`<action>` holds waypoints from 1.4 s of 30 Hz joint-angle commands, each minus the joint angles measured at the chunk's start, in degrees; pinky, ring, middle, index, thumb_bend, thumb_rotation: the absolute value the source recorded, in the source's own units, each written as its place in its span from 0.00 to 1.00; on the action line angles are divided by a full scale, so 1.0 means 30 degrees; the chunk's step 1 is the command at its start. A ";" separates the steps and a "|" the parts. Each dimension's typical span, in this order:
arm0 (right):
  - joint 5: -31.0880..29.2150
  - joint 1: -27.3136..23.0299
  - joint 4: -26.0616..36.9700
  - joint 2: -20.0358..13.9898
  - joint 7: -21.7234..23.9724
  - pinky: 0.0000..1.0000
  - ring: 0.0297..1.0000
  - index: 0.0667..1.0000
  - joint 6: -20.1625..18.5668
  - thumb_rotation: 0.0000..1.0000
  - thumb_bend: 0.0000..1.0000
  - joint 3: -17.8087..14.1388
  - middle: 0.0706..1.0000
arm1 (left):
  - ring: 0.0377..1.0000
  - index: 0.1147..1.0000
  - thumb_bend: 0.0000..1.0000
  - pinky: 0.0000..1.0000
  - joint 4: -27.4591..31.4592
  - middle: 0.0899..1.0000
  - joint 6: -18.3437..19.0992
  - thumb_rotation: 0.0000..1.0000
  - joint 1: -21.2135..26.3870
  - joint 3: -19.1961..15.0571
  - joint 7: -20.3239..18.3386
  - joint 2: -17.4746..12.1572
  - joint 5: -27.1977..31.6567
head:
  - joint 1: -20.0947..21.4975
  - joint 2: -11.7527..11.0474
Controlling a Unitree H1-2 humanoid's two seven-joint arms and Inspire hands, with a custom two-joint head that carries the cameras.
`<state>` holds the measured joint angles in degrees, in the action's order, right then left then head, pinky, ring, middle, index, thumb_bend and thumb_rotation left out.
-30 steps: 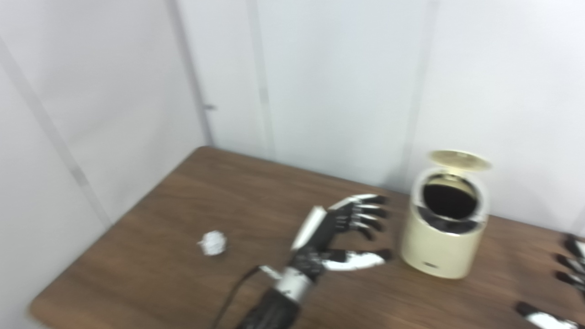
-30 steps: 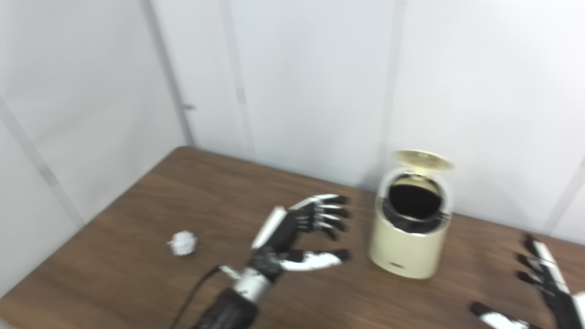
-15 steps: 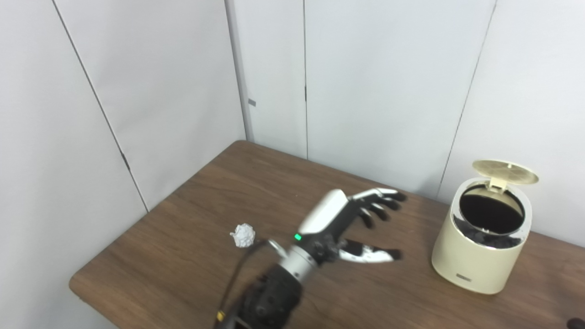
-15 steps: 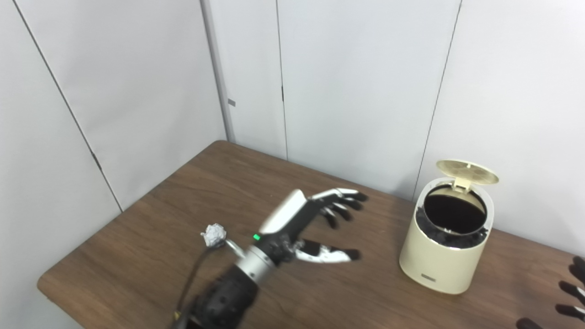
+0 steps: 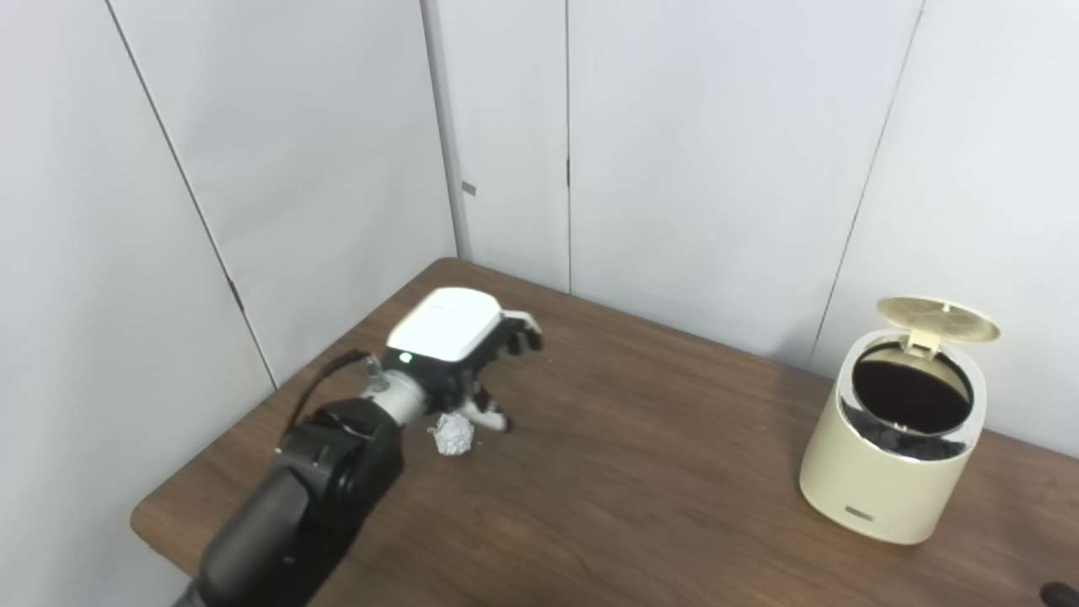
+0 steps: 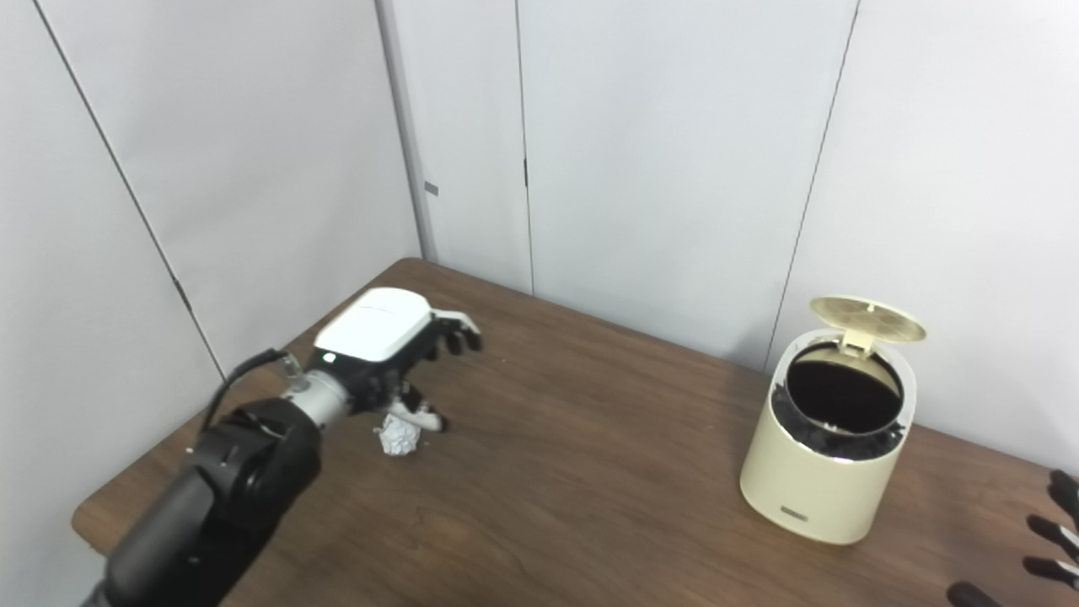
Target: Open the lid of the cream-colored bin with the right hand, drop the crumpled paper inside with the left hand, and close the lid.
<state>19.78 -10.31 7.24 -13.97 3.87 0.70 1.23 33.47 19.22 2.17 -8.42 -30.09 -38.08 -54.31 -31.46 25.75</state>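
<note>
Left eye view shows the left hand (image 5: 451, 354) palm down over the near left part of the desk (image 5: 641, 438), its fingers (image 5: 523, 330) spread and curled loosely forward, holding nothing. The thumb reaches down toward the desk, and its tip lies just beside the crumpled paper (image 5: 453, 434); whether it touches the paper cannot be told. The paper sits on the desk directly below and slightly in front of the palm, a small white ball. The black forearm runs back from the wrist to the bottom left corner of the picture, with a cable looping off the wrist.

Well apart, at the far right of the desk near the wall, stands the cream-colored bin (image 5: 893, 472). Its lid (image 5: 937, 307) is tipped up on the rear hinge, leaving the dark round mouth uncovered.

The right hand (image 6: 1045, 552) appears mostly in the right eye view as a few dark fingertips at the bottom right corner, spread apart over the desk and holding nothing visible.
</note>
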 commanded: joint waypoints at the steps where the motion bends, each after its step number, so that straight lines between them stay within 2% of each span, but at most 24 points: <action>1: -0.0065 -0.0782 0.0399 -0.0384 -0.0190 0.72 0.85 0.96 0.0933 0.69 0.91 -0.0027 0.95 | 0.57 0.65 0.89 0.47 0.0152 0.64 -0.0343 0.08 0.0116 -0.0667 0.0222 -0.1058 -0.0681 | -0.0034 0.0027; 7: -0.0316 -0.0828 0.0557 -0.0389 -0.0036 0.73 0.85 0.95 0.0738 0.68 0.91 0.0012 0.94 | 0.59 0.64 0.92 0.48 -0.0754 0.66 -0.1278 0.08 -0.0456 -0.1432 0.0481 -0.2155 -0.0399 | -0.0122 0.0112; 11: -0.0113 -0.0795 0.0752 -0.0321 -0.0094 0.72 0.85 0.95 0.0570 0.68 0.91 0.0060 0.95 | 0.61 0.67 0.91 0.51 -0.1262 0.67 -0.1206 0.13 -0.0413 -0.1407 -0.0452 -0.2517 -0.0652 | 0.0040 0.0236; 15: -0.0069 -0.0733 0.0862 -0.0302 -0.0116 0.71 0.85 0.95 0.0558 0.66 0.89 0.0105 0.95 | 0.64 0.68 0.92 0.56 -0.1826 0.69 -0.1211 0.12 -0.0299 -0.1432 -0.0791 -0.2399 -0.0393 | 0.0131 0.0302; 20: -0.0175 -0.0673 0.0812 -0.0391 -0.0084 0.70 0.86 0.96 0.0649 0.64 0.86 0.0089 0.96 | 0.55 0.67 0.92 0.47 -0.2841 0.63 -0.1599 0.10 -0.0190 -0.1047 -0.0506 -0.2197 -0.0431 | 0.0139 0.0403; 22: -0.0215 -0.0654 0.0798 -0.0442 -0.0057 0.70 0.86 0.96 0.0680 0.64 0.86 0.0071 0.96 | 0.58 0.67 0.92 0.49 -0.3185 0.64 -0.1452 0.13 -0.0098 -0.0792 -0.0546 -0.2032 -0.0627 | 0.0147 0.0449; 25: -0.0264 -0.0623 0.0784 -0.0518 -0.0014 0.69 0.87 0.97 0.0764 0.63 0.85 0.0066 0.96 | 0.66 0.68 0.89 0.58 -0.3556 0.69 -0.0931 0.13 0.0115 -0.0381 -0.0854 -0.1631 -0.0732 | 0.0180 0.0536; 28: -0.0224 -0.0583 0.0869 -0.0551 -0.0003 0.66 0.86 0.97 0.0724 0.63 0.85 0.0070 0.95 | 0.68 0.69 0.87 0.63 -0.4040 0.70 -0.0923 0.11 0.0202 -0.0047 -0.0624 -0.1296 -0.0885 | 0.0194 0.0602; 32: -0.0222 -0.0595 0.0876 -0.0602 -0.0014 0.69 0.86 0.98 0.0729 0.64 0.85 0.0044 0.96 | 0.65 0.68 0.87 0.62 -0.4791 0.68 -0.1189 0.08 0.0171 0.0262 0.0188 -0.0978 -0.0930 | 0.0260 0.0708; 35: -0.0220 -0.0615 0.0896 -0.0585 -0.0004 0.67 0.86 0.97 0.0634 0.65 0.86 0.0057 0.96 | 0.55 0.67 0.88 0.52 -0.5352 0.57 -0.1367 0.08 0.0152 0.0521 0.0877 -0.0759 -0.0921 | 0.0268 0.0739; 37: -0.0185 -0.0613 0.0906 -0.0577 -0.0008 0.63 0.85 0.97 0.0582 0.66 0.88 0.0072 0.96 | 0.54 0.66 0.87 0.51 -0.5611 0.58 -0.1381 0.08 0.0134 0.0672 0.1153 -0.0664 -0.0854 | 0.0260 0.0772; 38: -0.0173 -0.0612 0.0905 -0.0580 0.0000 0.63 0.85 0.97 0.0573 0.66 0.88 0.0084 0.96 | 0.56 0.67 0.87 0.52 -0.5769 0.60 -0.1415 0.07 0.0121 0.0756 0.1295 -0.0627 -0.0838 | 0.0260 0.0772; 40: -0.0142 -0.0609 0.0933 -0.0591 0.0039 0.62 0.86 0.97 0.0500 0.67 0.88 0.0107 0.96 | 0.55 0.66 0.87 0.51 -0.6017 0.59 -0.1409 0.08 0.0094 0.0929 0.1466 -0.0567 -0.0892 | 0.0260 0.0772; 42: -0.0140 -0.0604 0.0945 -0.0628 0.0050 0.63 0.86 0.98 0.0536 0.66 0.87 0.0103 0.96 | 0.48 0.66 0.86 0.46 -0.6209 0.52 -0.1300 0.07 0.0059 0.1078 0.1565 -0.0529 -0.0947 | 0.0315 0.0859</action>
<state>19.54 -10.63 7.72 -15.10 4.36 0.65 1.76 15.05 14.89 1.18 -5.10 -27.12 -38.60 -56.21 -30.50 28.30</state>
